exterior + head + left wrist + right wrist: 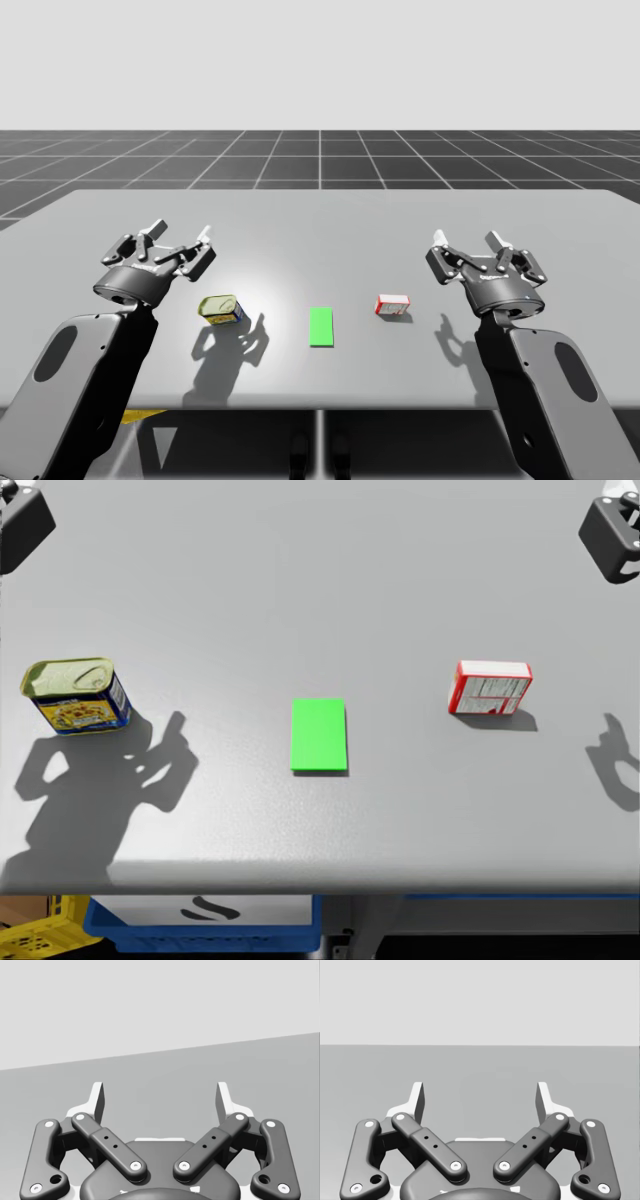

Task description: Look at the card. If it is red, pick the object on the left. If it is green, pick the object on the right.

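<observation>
A green card (321,326) (319,735) lies flat at the table's middle front. To its left sits a yellow and blue rectangular can (221,309) (75,694). To its right lies a small red and white box (393,306) (491,688). My left gripper (180,241) (160,1100) hovers open above the table, behind and left of the can. On the other side, my right gripper (471,243) (480,1100) is open too, behind and right of the box. Neither holds anything.
The grey table (320,220) runs wide behind the objects. Below its front edge (300,885) stand a blue bin (200,920) and a yellow crate (40,930).
</observation>
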Controlling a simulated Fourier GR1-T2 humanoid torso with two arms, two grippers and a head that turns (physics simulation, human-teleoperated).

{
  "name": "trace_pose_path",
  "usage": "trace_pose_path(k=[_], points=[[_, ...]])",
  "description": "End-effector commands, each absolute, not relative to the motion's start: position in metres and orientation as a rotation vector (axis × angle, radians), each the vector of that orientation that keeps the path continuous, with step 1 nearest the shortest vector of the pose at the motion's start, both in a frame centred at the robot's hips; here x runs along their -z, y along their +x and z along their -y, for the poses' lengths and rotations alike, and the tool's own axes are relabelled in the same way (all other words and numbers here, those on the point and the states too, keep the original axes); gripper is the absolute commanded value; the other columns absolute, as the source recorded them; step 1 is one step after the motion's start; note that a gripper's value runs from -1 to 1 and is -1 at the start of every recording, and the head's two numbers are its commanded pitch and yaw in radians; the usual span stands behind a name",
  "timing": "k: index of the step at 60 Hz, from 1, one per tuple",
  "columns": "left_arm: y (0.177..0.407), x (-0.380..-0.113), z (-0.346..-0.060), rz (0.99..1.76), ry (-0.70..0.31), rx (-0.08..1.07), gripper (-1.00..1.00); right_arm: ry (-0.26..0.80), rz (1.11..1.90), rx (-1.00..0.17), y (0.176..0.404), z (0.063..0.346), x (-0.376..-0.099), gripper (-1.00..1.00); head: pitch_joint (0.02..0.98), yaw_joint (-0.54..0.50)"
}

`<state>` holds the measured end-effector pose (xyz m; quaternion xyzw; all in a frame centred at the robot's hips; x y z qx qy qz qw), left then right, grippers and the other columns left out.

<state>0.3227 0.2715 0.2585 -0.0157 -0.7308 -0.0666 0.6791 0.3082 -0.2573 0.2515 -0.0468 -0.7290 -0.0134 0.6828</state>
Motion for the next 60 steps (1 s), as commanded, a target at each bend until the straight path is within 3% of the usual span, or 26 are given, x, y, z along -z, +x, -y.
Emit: trace_pose_path(k=[1,24,49,60], points=[[0.3228,-0.2587,-0.2711,1.642,-0.034,0.152,-1.00,-0.112,1.636,0.027,0.3083,0.2576,-0.2518,-1.00,0.950,0.00],[0.3218,-0.2592,-0.2690,1.644,-0.037,0.157,-1.00,-0.112,1.633,0.026,0.3081,0.2573,-0.2517,-1.00,0.939,-0.03],[0.3213,-0.2594,-0.2685,1.644,-0.037,0.157,-1.00,-0.107,1.633,0.025,0.3080,0.2569,-0.2511,-1.00,0.887,-0.26],[0.3226,-0.2577,-0.2673,1.641,-0.042,0.162,-1.00,-0.107,1.632,0.027,0.3083,0.2571,-0.2508,-1.00,0.875,-0.30]])
